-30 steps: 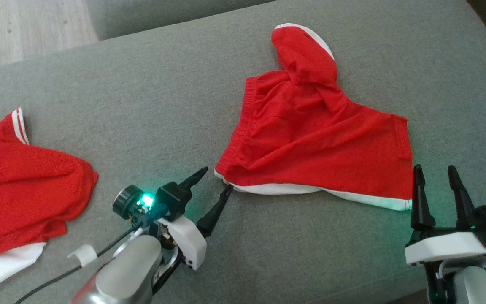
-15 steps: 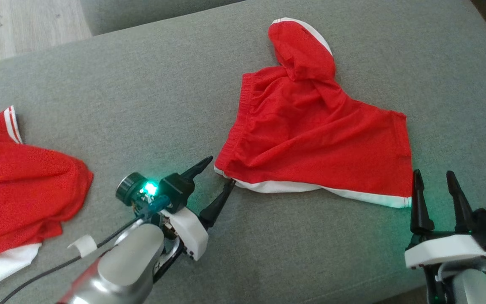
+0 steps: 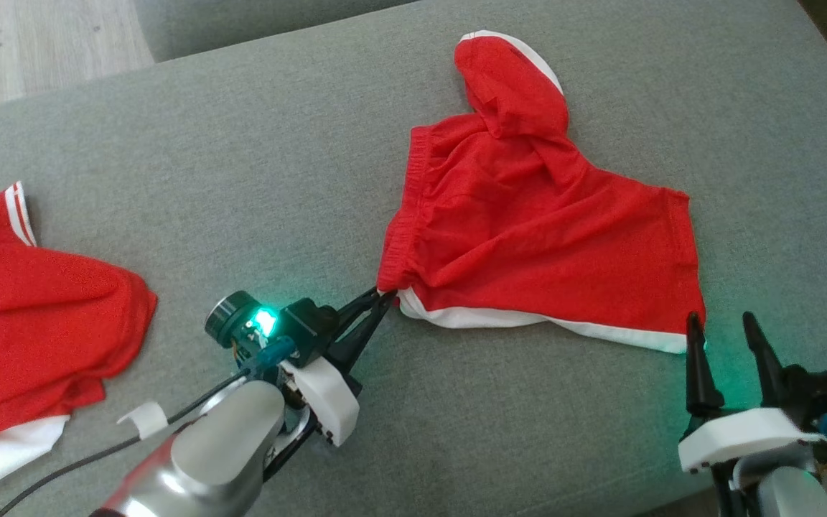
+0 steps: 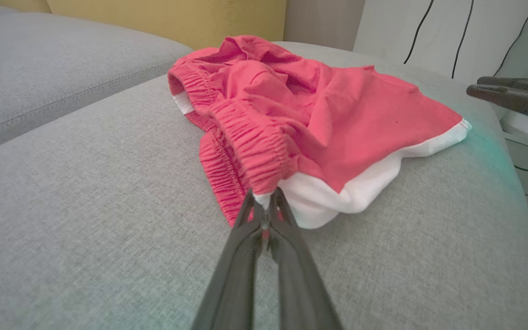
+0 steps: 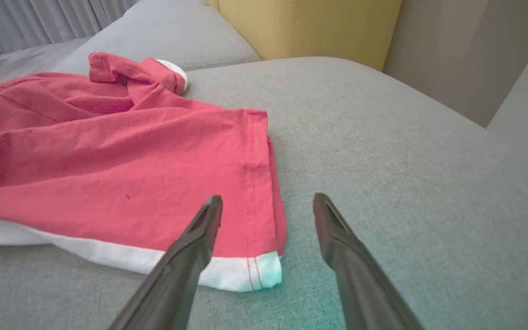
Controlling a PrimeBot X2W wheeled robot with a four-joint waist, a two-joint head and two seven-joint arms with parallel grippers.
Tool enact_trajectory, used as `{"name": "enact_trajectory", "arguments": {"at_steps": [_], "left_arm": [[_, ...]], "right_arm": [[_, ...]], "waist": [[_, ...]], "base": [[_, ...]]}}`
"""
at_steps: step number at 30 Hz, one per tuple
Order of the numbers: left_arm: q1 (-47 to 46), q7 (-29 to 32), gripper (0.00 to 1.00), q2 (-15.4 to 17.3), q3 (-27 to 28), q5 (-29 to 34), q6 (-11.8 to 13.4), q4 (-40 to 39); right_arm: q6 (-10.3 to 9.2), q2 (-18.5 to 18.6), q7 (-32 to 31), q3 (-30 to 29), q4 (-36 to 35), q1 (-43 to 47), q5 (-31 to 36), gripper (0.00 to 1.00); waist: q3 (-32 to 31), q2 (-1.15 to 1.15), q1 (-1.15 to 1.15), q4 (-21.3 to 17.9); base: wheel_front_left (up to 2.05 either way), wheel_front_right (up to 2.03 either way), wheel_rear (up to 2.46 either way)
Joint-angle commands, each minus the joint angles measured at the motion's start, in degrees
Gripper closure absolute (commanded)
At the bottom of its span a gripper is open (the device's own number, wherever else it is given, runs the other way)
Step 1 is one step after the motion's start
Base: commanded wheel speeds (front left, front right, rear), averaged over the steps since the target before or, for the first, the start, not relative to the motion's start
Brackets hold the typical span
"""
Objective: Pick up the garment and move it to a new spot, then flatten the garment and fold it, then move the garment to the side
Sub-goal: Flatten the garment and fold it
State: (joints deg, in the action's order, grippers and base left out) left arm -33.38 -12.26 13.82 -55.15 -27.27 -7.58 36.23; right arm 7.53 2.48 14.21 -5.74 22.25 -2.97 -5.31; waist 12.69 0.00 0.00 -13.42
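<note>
The garment point(image 3: 528, 237) is a pair of red shorts with white trim. It lies crumpled right of centre on the grey cushion point(image 3: 241, 165), with one leg bunched toward the far edge and the other spread flat toward the right edge.

The left gripper point(image 3: 383, 294) is closed on the garment. Its two fingers are pinched together on the near end of the elastic waistband point(image 4: 245, 137), where the red gathers meet white cloth. The pinch sits at the very fingertips and takes in little fabric.

The right gripper point(image 3: 718, 317) is spread apart and holds nothing. It is poised just beside the hem corner point(image 5: 264, 270) nearest the right edge. I cannot tell whether a finger touches the cloth.

Handling, in my judgement: the fabric is thin, light and wholly limp. It will likely sag and fold on itself when lifted, and drag on the cushion's weave rather than slide. The waistband is the firmest place to hold (gathered elastic, several layers), and the stitched hem corner is next best. A shallow tip pinch may slip under a sharp pull, so you should lift slowly and secure that second corner before carrying.

A second red garment point(image 3: 40, 316) lies at the left edge, well apart. Keep clear of it.
</note>
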Motion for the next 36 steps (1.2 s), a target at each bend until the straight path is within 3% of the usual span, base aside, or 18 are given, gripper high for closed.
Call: {"name": "enact_trajectory", "arguments": {"at_steps": [1,22,36], "left_arm": [[-2.59,-0.87,1.00,1.33,1.57,-0.55,0.09,-1.39],[-0.02,-0.63,1.00,2.01,0.22,-1.20,1.75,-4.52],[-0.72,0.47,1.00,2.60,-0.31,-1.64,2.19,-5.62]], "right_arm": [[-0.04,0.40,0.48,1.50,-1.03,-0.71,0.56,0.00],[-0.04,0.40,-6.95,1.69,5.03,-1.83,4.11,0.00],[-0.04,0.40,-7.49,2.57,5.64,-3.46,4.23,0.00]], "waist": [[-0.04,0.00,0.00,0.01],[-1.01,0.00,0.00,1.13],[-0.07,0.00,0.00,1.57]], "base": [[0.00,0.00,0.00],[0.00,0.00,0.00],[0.00,0.00,0.00]]}}
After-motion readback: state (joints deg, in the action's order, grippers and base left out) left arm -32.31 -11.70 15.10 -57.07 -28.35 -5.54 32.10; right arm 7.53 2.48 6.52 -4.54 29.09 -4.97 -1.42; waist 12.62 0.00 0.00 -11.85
